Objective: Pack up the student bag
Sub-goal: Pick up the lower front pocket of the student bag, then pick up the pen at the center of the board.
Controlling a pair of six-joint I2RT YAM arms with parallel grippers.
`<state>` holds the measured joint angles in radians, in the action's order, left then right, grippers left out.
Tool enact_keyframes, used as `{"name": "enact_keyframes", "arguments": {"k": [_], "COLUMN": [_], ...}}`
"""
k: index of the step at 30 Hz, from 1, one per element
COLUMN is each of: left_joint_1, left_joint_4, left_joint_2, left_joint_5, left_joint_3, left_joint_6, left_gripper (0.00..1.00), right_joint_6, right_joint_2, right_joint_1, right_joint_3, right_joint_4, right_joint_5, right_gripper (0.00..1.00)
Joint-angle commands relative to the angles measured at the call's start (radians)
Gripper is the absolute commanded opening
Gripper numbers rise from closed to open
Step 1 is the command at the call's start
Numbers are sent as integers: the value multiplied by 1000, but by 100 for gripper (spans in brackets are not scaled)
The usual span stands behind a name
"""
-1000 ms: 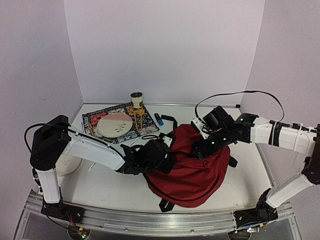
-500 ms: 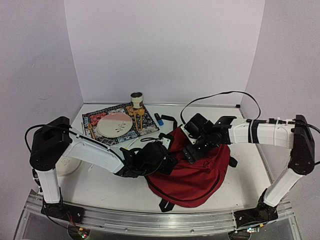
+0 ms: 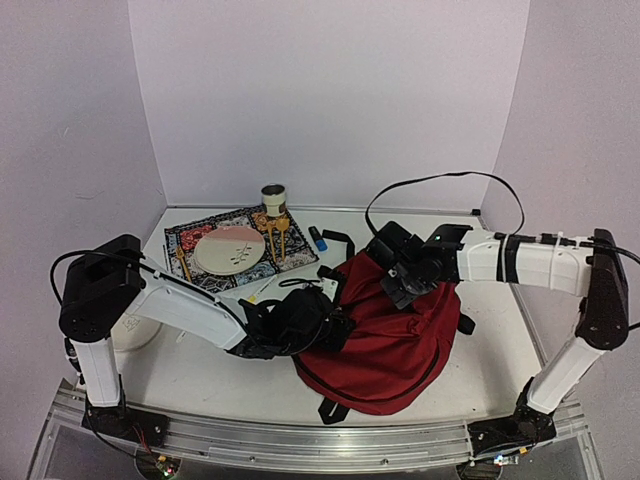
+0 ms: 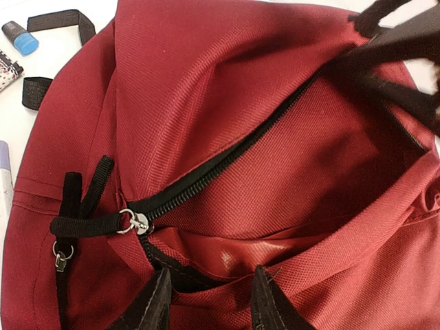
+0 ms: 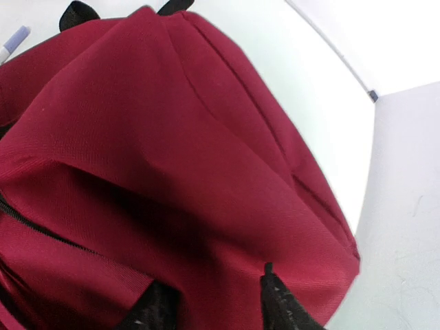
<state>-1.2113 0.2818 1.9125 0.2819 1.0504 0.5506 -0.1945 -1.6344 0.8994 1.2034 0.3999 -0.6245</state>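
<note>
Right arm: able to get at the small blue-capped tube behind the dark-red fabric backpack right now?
Probably yes. The tube lies uncovered on the table beside a black strap loop, just left of the right gripper. But its fingers straddle backpack fabric, so it likely must back off first.

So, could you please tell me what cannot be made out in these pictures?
What the student bag holds: left wrist view, folds shadow the opening.
Whether the right gripper pinches fabric: right wrist view, bottom edge cuts off its jaws.
Pattern on the plate: top view, too small.

student bag: front-right of mat | plate: on mat
</note>
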Motion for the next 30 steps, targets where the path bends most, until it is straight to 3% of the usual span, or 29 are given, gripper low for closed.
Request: {"name": "enact_keyframes", "arguments": {"k": [1, 4, 10, 16, 19, 25, 30], "left_joint_1": [-23, -23, -22, 17, 64, 185, 262], "left_joint_4": [-28, -29, -30, -58, -149, -275, -401], "left_joint_2": [-26, -48, -115, -228, -259, -245, -140], "left_joint_5": [-66, -73, -83, -60, -24, -57, -38], "left_joint_3": [-9, -4, -2, -33, -28, 4, 98], "left_joint_6": [13, 13, 15, 17, 17, 8, -9], "left_gripper": [39, 40, 43, 57, 61, 61, 56], "right_joint_6": [-3, -2, 24, 11, 0, -3, -11], "right_joint_2": [85, 98, 144, 194, 201, 211, 229], "right_joint_1": [2, 6, 16, 16, 15, 16, 16], "right_joint_3": [31, 26, 35, 16, 8, -21, -40], "right_joint_4": [68, 66, 25, -47, -51, -81, -90], "right_joint_5": [-80, -65, 67, 120, 109, 155, 174], "right_gripper": [33, 18, 0, 0, 0, 0, 0]}}
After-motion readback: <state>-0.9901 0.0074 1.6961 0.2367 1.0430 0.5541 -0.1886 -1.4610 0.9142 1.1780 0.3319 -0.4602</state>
